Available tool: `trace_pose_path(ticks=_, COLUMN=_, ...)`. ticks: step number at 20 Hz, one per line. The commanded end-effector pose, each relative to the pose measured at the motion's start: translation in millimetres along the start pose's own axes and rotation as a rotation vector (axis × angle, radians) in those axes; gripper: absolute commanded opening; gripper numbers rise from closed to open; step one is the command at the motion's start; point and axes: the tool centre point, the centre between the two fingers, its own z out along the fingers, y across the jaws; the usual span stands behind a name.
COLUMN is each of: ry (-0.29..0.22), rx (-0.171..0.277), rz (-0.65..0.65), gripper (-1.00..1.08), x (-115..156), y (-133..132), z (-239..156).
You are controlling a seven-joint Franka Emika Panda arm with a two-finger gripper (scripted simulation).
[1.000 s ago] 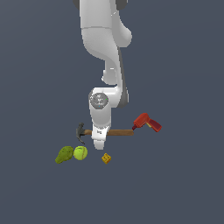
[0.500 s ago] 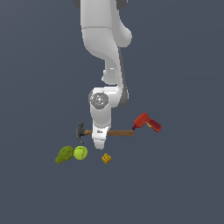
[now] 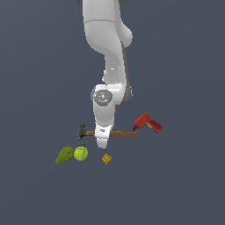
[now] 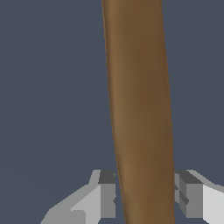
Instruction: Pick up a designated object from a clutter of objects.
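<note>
The claw hammer lies flat, its dark grey head toward the exterior view's left and its brown wooden handle toward the right. My gripper is down over the middle of the handle. In the wrist view the handle runs between the two fingers, which press against its sides. The gripper is shut on the hammer, which is just starting to lift off the floor.
A red power drill lies just past the handle's end on the exterior view's right. A green pear, a yellow-green ball and a tiny yellow cube lie in front of the hammer.
The arm has risen very slightly and shifted a little to the exterior view's right, with the hammer. The other objects have not moved.
</note>
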Motion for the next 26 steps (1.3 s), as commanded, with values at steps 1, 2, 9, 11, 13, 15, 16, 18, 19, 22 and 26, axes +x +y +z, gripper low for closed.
trace_pose_path(ticks=1, ry=0.0, rx=-0.004, rz=-0.001, gripper=-1.0, x=7.7, y=-0.7, z=-13.2)
trace_pose_path(ticks=2, ry=-0.001, rx=-0.004, rz=-0.001, gripper=-1.0, x=11.5, y=-1.7, z=-19.0)
trace_pose_path(ticks=9, ry=-0.002, rx=-0.004, rz=-0.002, gripper=-1.0, x=47.3, y=-11.4, z=-74.9)
trace_pose_path(ticks=11, ry=-0.002, rx=-0.003, rz=-0.003, gripper=-1.0, x=60.6, y=-14.8, z=-95.1)
trace_pose_path(ticks=13, ry=-0.002, rx=-0.003, rz=-0.003, gripper=-1.0, x=74.3, y=-18.2, z=-116.2)
trace_pose_path(ticks=15, ry=-0.001, rx=-0.003, rz=-0.004, gripper=-1.0, x=87.9, y=-21.6, z=-137.2)
trace_pose_path(ticks=16, ry=-0.001, rx=-0.003, rz=-0.004, gripper=-1.0, x=94.8, y=-23.3, z=-147.8)
trace_pose_path(ticks=18, ry=0.001, rx=-0.003, rz=-0.005, gripper=-1.0, x=108.6, y=-26.6, z=-169.0)
trace_pose_path(ticks=19, ry=0.001, rx=-0.003, rz=-0.005, gripper=-1.0, x=115.4, y=-28.2, z=-179.6)
trace_pose_path(ticks=22, ry=0.002, rx=-0.004, rz=-0.005, gripper=-1.0, x=135.8, y=-32.9, z=-211.4)
trace_pose_path(ticks=26, ry=0.003, rx=-0.004, rz=-0.005, gripper=-1.0, x=161.7, y=-38.6, z=-252.7)
